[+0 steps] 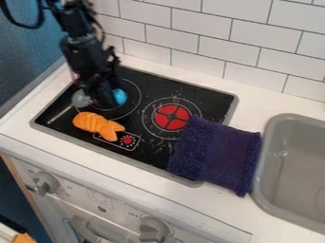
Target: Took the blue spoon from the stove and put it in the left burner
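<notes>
Blue is what you are looking for, and you are finding it as a rounded piece, likely the bowl of the blue spoon [119,97], lying on the left burner [132,105] of the black stove [215,105]. It is sitting just to the right of the claw [103,101] in the camera view, close against its dark side; whether they are touching, you cannot tell. The single arm [84,51] is hanging down from the upper left, so you are having only this one to work with. You cannot tell whether the claw is spread, pressed together or pinching anything, since its dark body is hiding the grip. The spoon's long axis is hiding too: you are seeing no blue handle, so you cannot say which way it is pointing. Beware the grey utensil [81,98] just left of the claw, its thin handle slanting toward the lower left; you may be mistaking that line for the spoon's own.
</notes>
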{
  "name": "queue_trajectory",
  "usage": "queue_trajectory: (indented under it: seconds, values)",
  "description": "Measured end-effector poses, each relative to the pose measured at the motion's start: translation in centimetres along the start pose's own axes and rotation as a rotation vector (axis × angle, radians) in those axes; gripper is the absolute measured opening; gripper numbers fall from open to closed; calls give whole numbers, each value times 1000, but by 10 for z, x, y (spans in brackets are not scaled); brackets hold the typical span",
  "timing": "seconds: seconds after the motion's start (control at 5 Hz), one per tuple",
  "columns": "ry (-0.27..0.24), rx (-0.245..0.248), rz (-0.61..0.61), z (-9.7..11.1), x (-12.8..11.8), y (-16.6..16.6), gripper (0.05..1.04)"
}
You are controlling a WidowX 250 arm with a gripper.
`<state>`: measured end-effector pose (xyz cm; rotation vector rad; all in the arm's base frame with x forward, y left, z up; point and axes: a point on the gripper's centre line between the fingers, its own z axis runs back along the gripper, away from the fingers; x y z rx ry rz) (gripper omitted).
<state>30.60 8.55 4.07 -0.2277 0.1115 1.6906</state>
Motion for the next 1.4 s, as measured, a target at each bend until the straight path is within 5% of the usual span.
queue_trajectory:
  seconds: [0.4, 0.8, 1.2, 1.4]
  values:
    - [-105, -73, -166, -10, -19, -2, 421]
    - [-184, -24, -133, -22, -9, -11, 462]
    - [-178, 4, -154, -21, -16, -9, 997]
    - [-169, -12, -169, -3, -21, -10, 1003]
